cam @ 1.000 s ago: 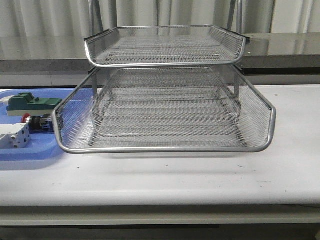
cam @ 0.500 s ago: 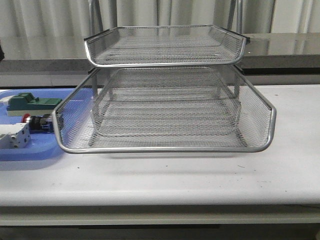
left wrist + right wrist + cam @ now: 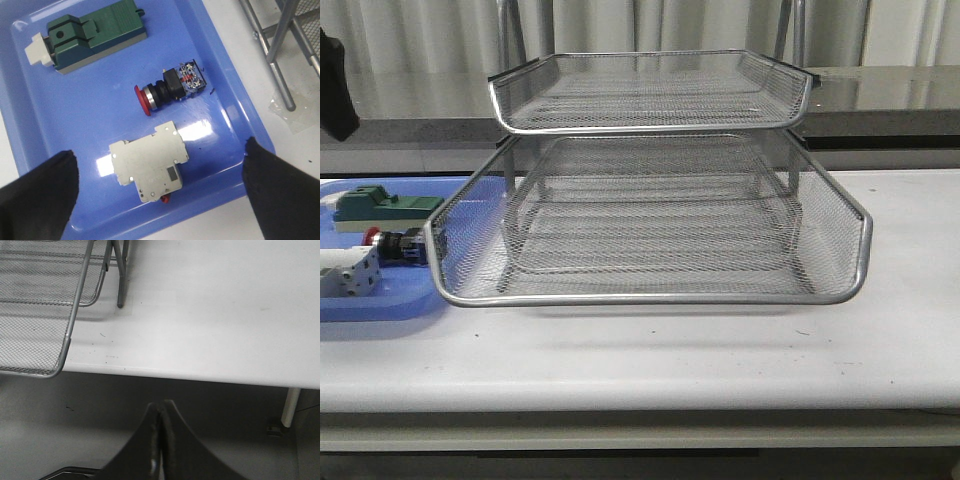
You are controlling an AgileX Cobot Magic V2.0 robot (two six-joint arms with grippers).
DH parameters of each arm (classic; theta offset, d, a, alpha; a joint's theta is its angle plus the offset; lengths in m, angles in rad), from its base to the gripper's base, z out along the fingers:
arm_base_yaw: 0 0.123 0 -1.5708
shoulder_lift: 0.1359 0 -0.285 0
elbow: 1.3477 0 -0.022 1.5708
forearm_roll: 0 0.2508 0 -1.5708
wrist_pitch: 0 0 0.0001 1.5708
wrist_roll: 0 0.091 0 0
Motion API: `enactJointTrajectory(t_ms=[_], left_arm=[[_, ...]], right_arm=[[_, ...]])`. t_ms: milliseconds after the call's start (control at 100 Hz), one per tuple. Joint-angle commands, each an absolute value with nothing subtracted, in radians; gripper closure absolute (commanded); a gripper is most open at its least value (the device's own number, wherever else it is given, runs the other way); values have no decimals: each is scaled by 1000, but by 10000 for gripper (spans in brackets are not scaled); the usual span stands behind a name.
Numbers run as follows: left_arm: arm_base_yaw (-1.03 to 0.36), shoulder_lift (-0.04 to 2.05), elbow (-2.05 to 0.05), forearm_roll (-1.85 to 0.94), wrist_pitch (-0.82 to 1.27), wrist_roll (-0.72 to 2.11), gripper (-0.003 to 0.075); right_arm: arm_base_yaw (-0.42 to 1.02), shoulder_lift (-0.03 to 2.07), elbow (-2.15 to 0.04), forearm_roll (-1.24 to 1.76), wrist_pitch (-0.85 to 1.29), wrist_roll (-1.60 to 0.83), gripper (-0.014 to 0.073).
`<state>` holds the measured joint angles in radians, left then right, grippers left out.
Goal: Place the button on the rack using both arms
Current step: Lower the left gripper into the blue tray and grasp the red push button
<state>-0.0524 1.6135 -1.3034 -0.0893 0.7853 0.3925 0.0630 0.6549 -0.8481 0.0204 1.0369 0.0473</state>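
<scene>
The button (image 3: 170, 90), with red head, black body and blue rear block, lies on its side in the blue tray (image 3: 30, 125), between a green block and a white block. It also shows in the front view (image 3: 395, 243). My left gripper (image 3: 159, 150) hangs open and empty above the tray, its fingers (image 3: 35, 195) wide apart on either side of the white block. The silver wire-mesh rack (image 3: 650, 215) stands mid-table, its tiers empty. My right gripper (image 3: 161, 407) is shut and empty, high in front of the table's edge, near the rack's corner (image 3: 45, 315).
A green block (image 3: 95, 32) and a white terminal block (image 3: 150, 167) share the blue tray (image 3: 380, 305) with the button. The rack's metal legs (image 3: 280, 65) stand just beside the tray. A dark part of the left arm (image 3: 335, 85) shows at the front view's left edge.
A dark part of the left arm has come into the front view at its upper left edge. The button, tray and rack have not moved.
</scene>
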Motion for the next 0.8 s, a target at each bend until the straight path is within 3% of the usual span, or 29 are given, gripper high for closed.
enactJointTrajectory(t_ms=[0, 410, 790], left_arm=[[-51, 1639, -1398, -110, 773, 463, 80], [-51, 1996, -1799, -170, 1051, 826, 80], [-53, 2137, -1861, -240, 1067, 1040, 80]], right_arm=[[62, 655, -882, 14, 986, 44, 664], [62, 655, -882, 14, 986, 44, 664], [62, 655, -882, 14, 986, 44, 664]])
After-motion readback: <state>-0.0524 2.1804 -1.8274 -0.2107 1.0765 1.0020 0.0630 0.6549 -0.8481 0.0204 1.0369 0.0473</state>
